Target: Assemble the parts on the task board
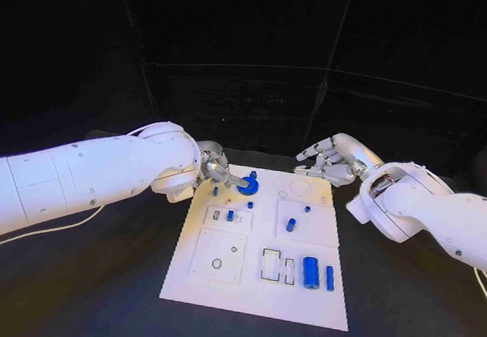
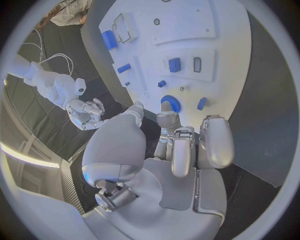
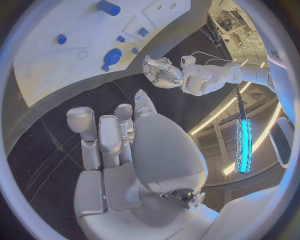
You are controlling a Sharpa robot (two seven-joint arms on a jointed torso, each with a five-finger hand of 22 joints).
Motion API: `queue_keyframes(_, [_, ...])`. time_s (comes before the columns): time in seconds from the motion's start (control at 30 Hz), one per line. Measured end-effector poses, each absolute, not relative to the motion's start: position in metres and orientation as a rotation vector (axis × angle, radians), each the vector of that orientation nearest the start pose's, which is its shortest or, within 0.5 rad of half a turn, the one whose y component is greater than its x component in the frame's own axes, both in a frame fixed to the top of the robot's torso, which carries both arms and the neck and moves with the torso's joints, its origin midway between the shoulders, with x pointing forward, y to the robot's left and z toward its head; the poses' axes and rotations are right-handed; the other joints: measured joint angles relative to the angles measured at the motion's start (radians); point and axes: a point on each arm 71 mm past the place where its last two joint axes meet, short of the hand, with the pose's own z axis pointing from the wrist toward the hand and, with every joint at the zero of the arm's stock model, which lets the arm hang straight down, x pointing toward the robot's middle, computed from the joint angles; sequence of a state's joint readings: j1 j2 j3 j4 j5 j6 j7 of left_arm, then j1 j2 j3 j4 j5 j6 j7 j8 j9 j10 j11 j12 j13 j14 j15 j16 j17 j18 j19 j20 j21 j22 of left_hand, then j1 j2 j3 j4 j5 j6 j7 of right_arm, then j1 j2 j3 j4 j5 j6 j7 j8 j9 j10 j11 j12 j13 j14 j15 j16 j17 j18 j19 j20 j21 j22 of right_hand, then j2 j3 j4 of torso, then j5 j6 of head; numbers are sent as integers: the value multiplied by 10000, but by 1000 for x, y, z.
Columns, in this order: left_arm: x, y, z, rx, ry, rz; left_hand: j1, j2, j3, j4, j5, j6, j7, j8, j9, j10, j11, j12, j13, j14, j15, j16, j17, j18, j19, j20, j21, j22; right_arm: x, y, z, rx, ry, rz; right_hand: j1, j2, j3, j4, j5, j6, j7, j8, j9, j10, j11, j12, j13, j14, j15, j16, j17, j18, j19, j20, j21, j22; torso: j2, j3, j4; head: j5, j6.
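Note:
The white task board (image 1: pixel 258 286) lies mid-table with several blue parts on it. A round blue disc (image 1: pixel 247 187) sits at its far left corner, a small blue peg (image 1: pixel 215 190) beside it. My left hand (image 1: pixel 212 169) hovers right next to the disc, fingers apart and holding nothing; in the left wrist view its fingertips (image 2: pixel 167 119) reach close to the disc (image 2: pixel 170 104). My right hand (image 1: pixel 325 162) floats over the board's far right edge, fingers spread and empty. The right wrist view shows its fingers (image 3: pixel 103 135) off the board (image 3: pixel 50 65).
A fat blue cylinder (image 1: pixel 310 272) and a thin blue bar (image 1: pixel 329 277) lie at the board's near right. Smaller blue pieces (image 1: pixel 290 224) stand mid-board. The near left panel (image 1: pixel 219 256) has a small hole. Black table surrounds the board.

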State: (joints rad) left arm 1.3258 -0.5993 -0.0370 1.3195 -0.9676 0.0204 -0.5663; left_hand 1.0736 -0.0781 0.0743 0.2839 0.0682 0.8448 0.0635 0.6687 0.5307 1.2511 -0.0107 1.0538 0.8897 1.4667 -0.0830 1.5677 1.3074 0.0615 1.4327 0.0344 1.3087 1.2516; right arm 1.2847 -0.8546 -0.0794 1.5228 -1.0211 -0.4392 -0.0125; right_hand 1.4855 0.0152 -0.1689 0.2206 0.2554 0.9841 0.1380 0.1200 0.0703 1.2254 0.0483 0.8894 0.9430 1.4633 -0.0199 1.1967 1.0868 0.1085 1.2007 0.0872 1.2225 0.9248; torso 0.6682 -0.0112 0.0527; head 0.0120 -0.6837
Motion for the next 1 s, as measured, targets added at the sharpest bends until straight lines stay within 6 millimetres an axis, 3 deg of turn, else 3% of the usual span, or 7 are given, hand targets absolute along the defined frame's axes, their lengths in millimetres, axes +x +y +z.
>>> queue_keyframes(0.07, [542,160,-168,-3419,21785,-4603,440,127,1,1,94,-158,94,-211,-171,-238,62,-261,-344,-6,93,0,0,14,-99,38,-156,-159,498,-212,-153,2298,15946,8597,0,0,0,0,0,0,0,0,0,0,0,0,0,0,0,0,0,1,0,0,0,0,0,4,7,8,0])
queue_keyframes(0.1, [545,163,-167,-3499,21813,-4521,562,169,1,1,100,-244,123,-298,-241,-333,95,-376,-491,4,102,0,0,110,-127,58,-226,-224,498,-213,-153,2300,15948,8591,0,0,0,0,0,0,0,0,0,0,0,0,1,0,0,0,0,0,0,0,0,0,0,4,12,10,0])
queue_keyframes(0.23, [557,171,-167,-3676,21959,-4147,677,235,2,1,100,-303,167,-474,-426,-419,180,-508,-716,4,174,0,0,154,-136,67,-289,-303,499,-212,-153,2296,15965,8592,0,-1,0,0,0,0,0,0,0,0,0,0,1,0,0,0,1,1,0,0,0,1,0,1,12,39,12])
queue_keyframes(0.47, [572,178,-168,-3304,22125,-3395,718,276,-102,65,100,-339,203,-527,-543,-418,180,-479,-655,3,174,0,0,154,-136,67,-289,-238,499,-211,-153,2290,15993,8602,1,-1,1,-1,0,0,0,0,0,0,0,0,1,0,0,0,1,1,0,0,0,1,10,1,-25,99,36])
queue_keyframes(1.0, [584,177,-186,-2170,22832,-2023,576,417,-388,54,100,-32,149,-527,-728,-199,142,-153,-381,3,174,0,-1,152,-46,157,-73,37,499,-206,-154,2253,16028,8669,1,-1,1,-1,48,0,0,0,0,0,0,0,2,0,0,0,1,0,0,0,1,-9,22,-12,-25,177,-52])
